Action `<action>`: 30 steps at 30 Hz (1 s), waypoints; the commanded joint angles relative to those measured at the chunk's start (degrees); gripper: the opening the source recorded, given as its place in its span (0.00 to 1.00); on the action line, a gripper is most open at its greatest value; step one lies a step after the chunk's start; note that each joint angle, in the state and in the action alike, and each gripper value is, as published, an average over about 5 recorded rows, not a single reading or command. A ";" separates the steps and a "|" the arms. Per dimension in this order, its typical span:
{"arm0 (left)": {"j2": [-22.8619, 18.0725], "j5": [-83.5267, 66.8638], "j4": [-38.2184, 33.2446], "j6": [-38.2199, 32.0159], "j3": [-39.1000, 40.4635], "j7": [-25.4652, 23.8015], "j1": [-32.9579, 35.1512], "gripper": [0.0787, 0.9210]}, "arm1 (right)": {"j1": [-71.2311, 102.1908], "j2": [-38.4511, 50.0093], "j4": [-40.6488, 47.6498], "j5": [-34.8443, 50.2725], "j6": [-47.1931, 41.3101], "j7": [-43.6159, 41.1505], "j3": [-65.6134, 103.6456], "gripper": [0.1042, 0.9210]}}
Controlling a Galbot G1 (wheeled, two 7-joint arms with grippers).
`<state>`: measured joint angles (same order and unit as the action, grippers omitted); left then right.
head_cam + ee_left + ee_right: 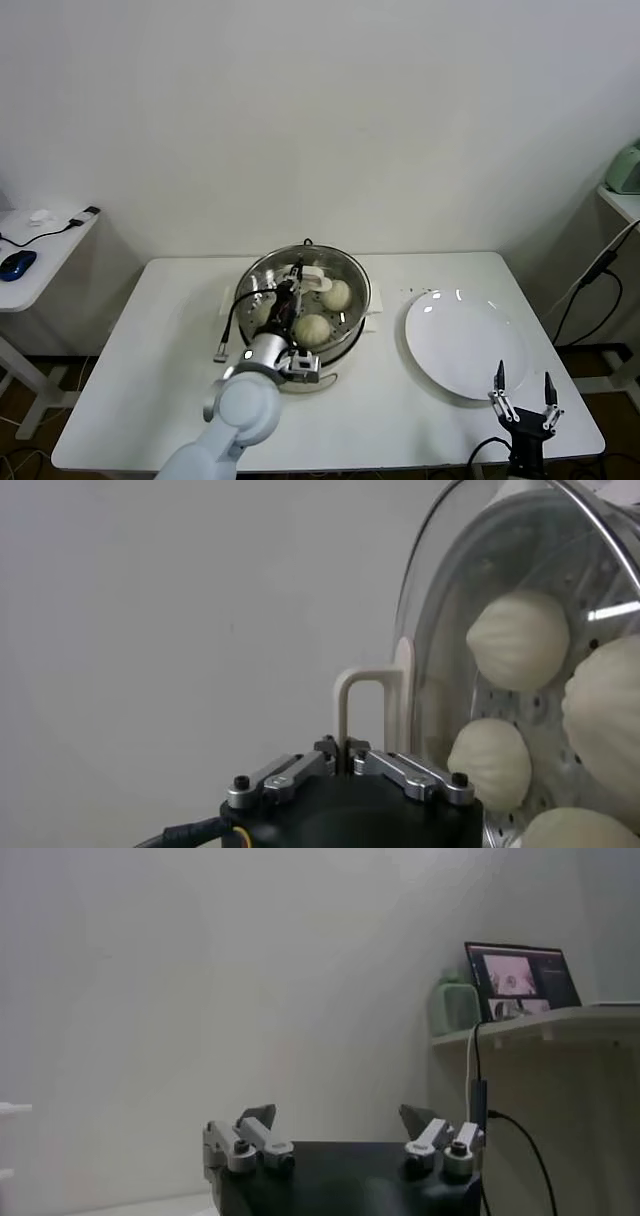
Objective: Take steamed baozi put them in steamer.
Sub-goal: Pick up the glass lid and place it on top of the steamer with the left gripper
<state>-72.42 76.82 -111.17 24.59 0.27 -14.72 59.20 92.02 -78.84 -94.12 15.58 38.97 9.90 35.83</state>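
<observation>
The steamer [352,322] stands at the middle of the table. Several cream-white baozi lie on its perforated tray, two of them plain in the head view [336,294] [311,328]. The left wrist view shows them through the glass [518,640] [490,762] [605,715]. The round glass lid [340,262] sits over the steamer. My left gripper [292,292] [345,750] is shut on the lid's white handle [365,692]. I cannot tell whether the lid rests on the rim. My right gripper [523,385] [340,1123] is open and empty at the table's front right edge.
An empty white plate [465,343] lies right of the steamer. A side table at the far left holds a blue mouse [17,264]. A shelf at the far right carries a green device [625,168], with cables hanging below. A screen [520,973] shows in the right wrist view.
</observation>
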 commanded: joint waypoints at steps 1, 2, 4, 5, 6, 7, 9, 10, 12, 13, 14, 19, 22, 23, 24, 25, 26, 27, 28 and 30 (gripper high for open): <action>-1.61 2.30 1.83 0.95 0.03 0.91 0.20 0.07 | 0.06 0.04 0.12 -0.13 0.16 -0.08 -0.05 0.88; -1.67 2.40 1.86 0.98 0.05 0.98 0.29 0.07 | 0.05 0.04 0.14 -0.15 0.18 -0.09 -0.05 0.88; -1.87 2.63 2.01 1.04 0.10 1.07 0.41 0.07 | 0.02 0.03 0.12 -0.18 0.21 -0.11 -0.07 0.88; -2.00 2.76 2.13 1.04 0.11 1.13 0.45 0.07 | 0.01 0.01 0.10 -0.21 0.23 -0.12 -0.09 0.88; -2.10 2.82 2.25 1.05 0.11 1.19 0.47 0.07 | 0.01 -0.01 0.08 -0.22 0.24 -0.13 -0.11 0.88; -2.19 2.89 2.37 1.03 0.11 1.25 0.49 0.07 | 0.02 -0.02 0.05 -0.25 0.26 -0.14 -0.12 0.88; -2.37 3.09 2.60 0.93 0.08 1.44 0.52 0.07 | 0.05 -0.04 0.04 -0.29 0.31 -0.20 -0.14 0.88; -2.44 3.21 2.71 0.89 0.05 1.52 0.54 0.07 | 0.08 -0.05 0.05 -0.31 0.35 -0.25 -0.14 0.88; -2.52 3.42 2.99 0.79 -0.06 1.73 0.58 0.07 | 0.12 -0.06 0.08 -0.33 0.41 -0.37 -0.17 0.88; -2.51 3.45 3.13 0.78 -0.12 1.82 0.61 0.07 | 0.14 -0.06 0.10 -0.34 0.45 -0.42 -0.19 0.88; -2.47 3.52 3.29 0.74 -0.19 1.96 0.63 0.07 | 0.16 -0.06 0.11 -0.36 0.47 -0.46 -0.21 0.88; -2.36 3.54 3.72 0.64 -0.70 2.35 0.71 0.07 | 0.17 -0.08 0.22 -0.53 0.61 -0.64 -0.41 0.88; -2.43 3.40 3.89 0.60 -0.88 2.50 0.78 0.07 | 0.15 -0.13 0.41 -0.67 0.71 -0.70 -0.58 0.88; -2.44 3.36 3.94 0.60 -0.86 2.55 0.83 0.07 | 0.14 -0.16 0.47 -0.73 0.75 -0.71 -0.62 0.88; -2.47 3.25 4.00 0.63 -0.82 2.63 0.86 0.07 | 0.13 -0.18 0.50 -0.77 0.78 -0.72 -0.64 0.88; -2.54 3.22 4.05 0.64 -0.78 2.72 0.88 0.07 | 0.13 -0.21 0.53 -0.82 0.80 -0.73 -0.66 0.88; -2.64 3.25 4.12 0.64 -0.76 2.82 0.88 0.07 | 0.13 -0.24 0.54 -0.88 0.82 -0.74 -0.68 0.88; -2.75 3.25 4.20 0.65 -0.75 2.93 0.83 0.07 | 0.14 -0.26 0.53 -0.95 0.83 -0.74 -0.71 0.88; -2.88 3.27 4.30 0.65 -0.75 3.07 0.75 0.07 | 0.14 -0.29 0.52 -1.01 0.85 -0.74 -0.73 0.88; -3.05 3.34 4.50 0.60 -0.73 3.38 0.61 0.07 | 0.17 -0.34 0.49 -1.16 0.89 -0.74 -0.76 0.88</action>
<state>-75.08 79.89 -107.12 25.21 -0.43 -12.04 59.98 92.14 -79.11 -93.57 14.65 39.81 9.18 35.12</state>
